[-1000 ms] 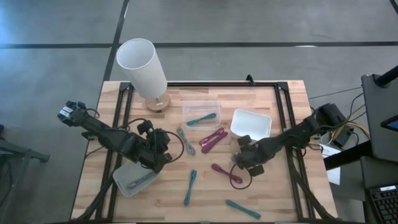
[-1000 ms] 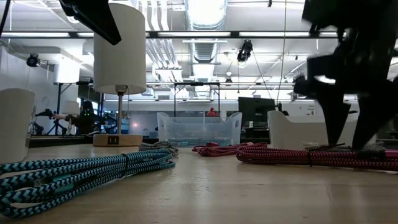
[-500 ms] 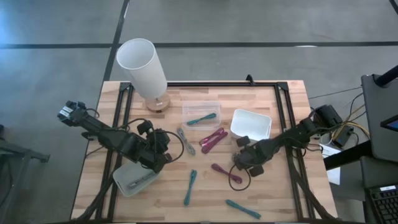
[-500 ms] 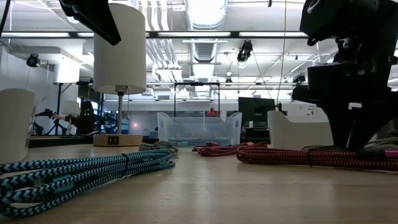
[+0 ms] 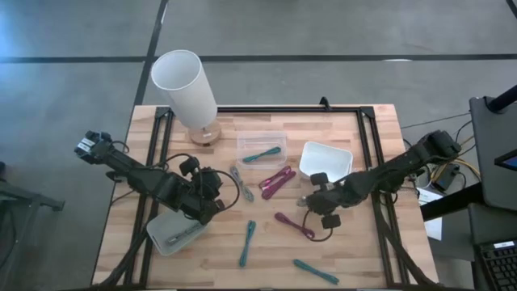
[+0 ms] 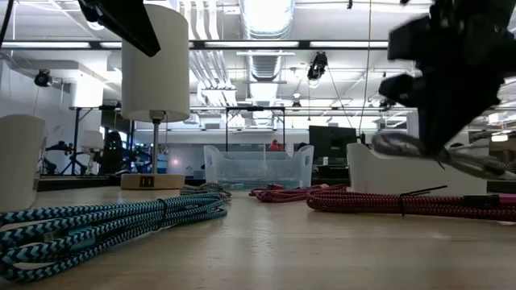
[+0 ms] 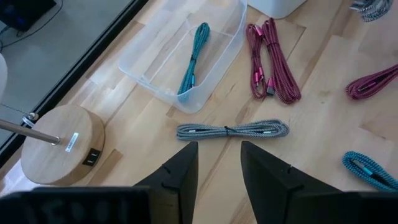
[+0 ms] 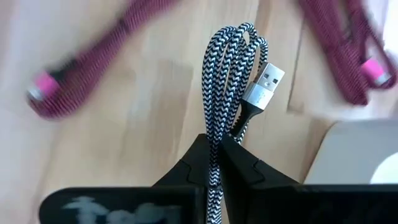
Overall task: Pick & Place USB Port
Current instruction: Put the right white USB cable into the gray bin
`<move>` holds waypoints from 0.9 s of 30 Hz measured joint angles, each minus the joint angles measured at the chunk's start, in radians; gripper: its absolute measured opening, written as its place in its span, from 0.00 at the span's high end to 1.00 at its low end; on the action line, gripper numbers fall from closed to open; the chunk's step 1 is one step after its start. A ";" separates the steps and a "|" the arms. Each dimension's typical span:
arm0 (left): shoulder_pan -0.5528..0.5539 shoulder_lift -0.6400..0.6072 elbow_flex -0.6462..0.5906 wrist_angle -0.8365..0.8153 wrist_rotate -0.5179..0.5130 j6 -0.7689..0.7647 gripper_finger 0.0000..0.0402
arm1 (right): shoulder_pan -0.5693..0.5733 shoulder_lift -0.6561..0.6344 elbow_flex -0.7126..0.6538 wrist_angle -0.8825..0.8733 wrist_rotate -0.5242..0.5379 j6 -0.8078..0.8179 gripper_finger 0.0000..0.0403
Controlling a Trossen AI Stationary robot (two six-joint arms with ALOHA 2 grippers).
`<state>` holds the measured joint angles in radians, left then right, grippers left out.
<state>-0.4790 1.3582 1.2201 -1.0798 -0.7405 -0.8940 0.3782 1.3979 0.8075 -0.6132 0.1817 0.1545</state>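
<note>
A coiled black-and-white braided USB cable (image 8: 227, 74) is in my right gripper (image 8: 217, 146), which is shut on it right of the table's middle (image 5: 310, 201). In the low view the cable (image 6: 451, 157) hangs above the wood. My left gripper (image 7: 219, 168) stands open over the left half of the table (image 5: 212, 202), holding nothing. Under it on the wood lies a grey braided cable (image 7: 231, 130). My right gripper pinches the folded bundle of several strands (image 8: 214, 127) between its two fingers. The fingers lie along the bundle. The looped end and the silver USB plug (image 8: 264, 81) stick out past the fingertips. The cable is lifted clear of the table.
A white lamp (image 5: 184, 85) stands at the far left. A clear box (image 5: 261, 148) holds a teal cable, and a white bin (image 5: 326, 162) sits beside it. A whitish bin (image 5: 174, 233) is near left. Magenta cables (image 5: 276, 181) (image 5: 295, 225) and teal cables (image 5: 246, 242) (image 5: 316, 271) lie loose.
My right gripper has shut on the black-and-white cable and risen with it, shifting a little toward the table's far edge. The cable, which lay on the wood, now hangs clear of it.
</note>
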 joint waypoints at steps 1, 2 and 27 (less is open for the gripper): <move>0.000 0.000 0.000 0.004 0.000 0.000 0.68 | 0.000 -0.019 -0.001 0.016 0.000 0.001 0.96; 0.000 0.000 0.000 0.007 0.000 0.000 0.68 | 0.000 -0.039 -0.002 0.031 0.001 0.003 0.96; 0.018 0.064 -0.408 1.064 -0.020 0.353 0.68 | -0.017 -0.101 -0.021 0.549 0.143 -0.220 0.94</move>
<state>-0.4614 1.4223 0.8122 -0.0158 -0.7605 -0.5409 0.3615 1.2968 0.7868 -0.0637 0.3249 -0.0657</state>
